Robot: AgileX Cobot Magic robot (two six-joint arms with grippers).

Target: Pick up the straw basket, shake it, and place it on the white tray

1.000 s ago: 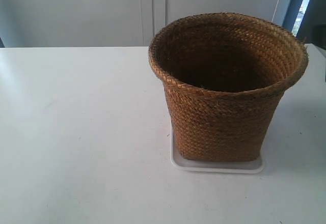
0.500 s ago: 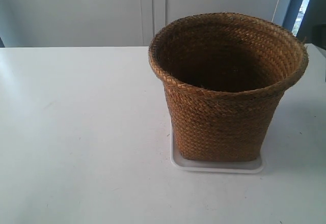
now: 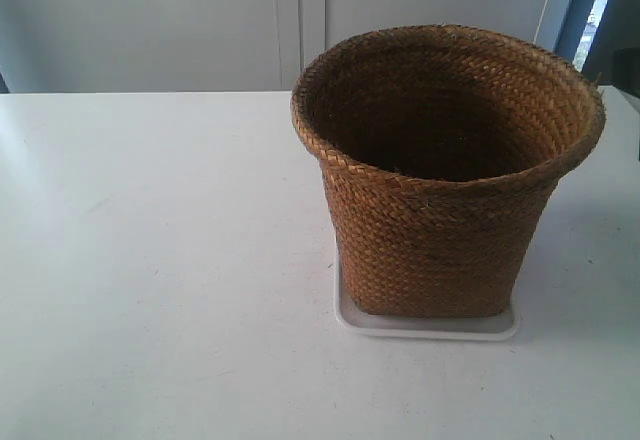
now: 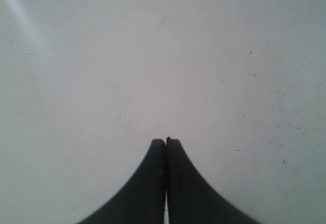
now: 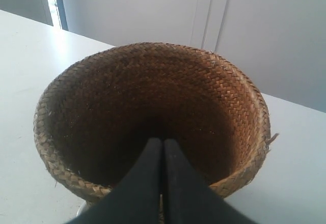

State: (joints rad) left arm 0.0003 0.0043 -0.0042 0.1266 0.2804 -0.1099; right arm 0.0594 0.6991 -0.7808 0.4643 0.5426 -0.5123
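Note:
The brown straw basket (image 3: 440, 175) stands upright on the white tray (image 3: 430, 327), whose rim shows along the basket's base. Only a dark part of an arm appears at the right edge of the exterior view. In the right wrist view the basket (image 5: 224, 96) fills the middle of the frame, its dark inside facing the camera. My right gripper (image 5: 163, 141) is shut, empty, its tips in front of the basket's mouth above the near rim; whether it touches the basket I cannot tell. My left gripper (image 4: 166, 141) is shut with nothing in it, over bare white table (image 4: 153, 56).
The white table (image 3: 150, 260) stretches wide to the left of the basket in the exterior view. Pale cabinet doors (image 3: 300, 20) stand behind the table's back edge. A sliver of the tray (image 5: 81, 210) shows under the basket in the right wrist view.

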